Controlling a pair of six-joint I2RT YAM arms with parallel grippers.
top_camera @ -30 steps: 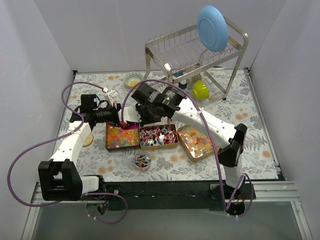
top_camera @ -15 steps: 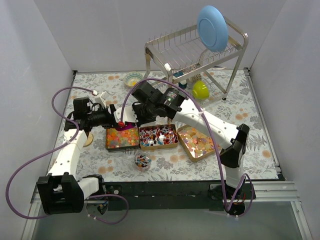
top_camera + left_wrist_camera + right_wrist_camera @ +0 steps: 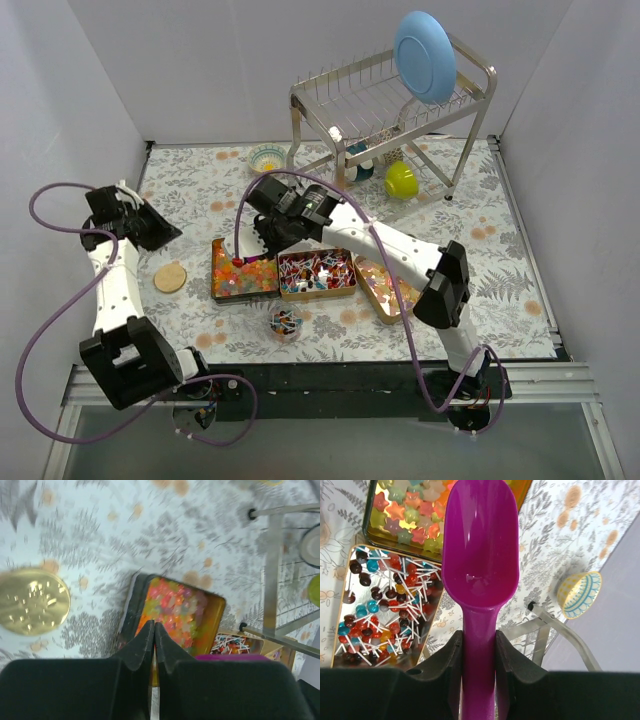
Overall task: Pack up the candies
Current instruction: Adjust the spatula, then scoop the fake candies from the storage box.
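— When the overhead view is taken first, where are the candies seen?
— Three gold trays (image 3: 318,296) are set side by side on the patterned table (image 3: 500,260). Gummy candies (image 3: 245,277) are held in the left one, red-blue-white lollipops (image 3: 317,272) in the middle one and yellow-pink candies (image 3: 392,288) in the right one. More pieces are kept in a small jar (image 3: 285,321) just in front. The right gripper (image 3: 265,240) is poised over the far edge of the gummy tray. The left gripper (image 3: 172,234) is found well apart to the left, near a round gold lid (image 3: 170,277).
— What is shown by the left wrist camera?
— Its fingers (image 3: 142,642) are pressed together tip to tip. The gummy tray is seen beyond them and the lid off to the left.
— And by the right wrist camera?
— A purple scoop (image 3: 480,555) is clamped by its handle between the fingers (image 3: 451,660). Its bowl is seen against the gummy tray's corner, with the lollipops at the left of that view
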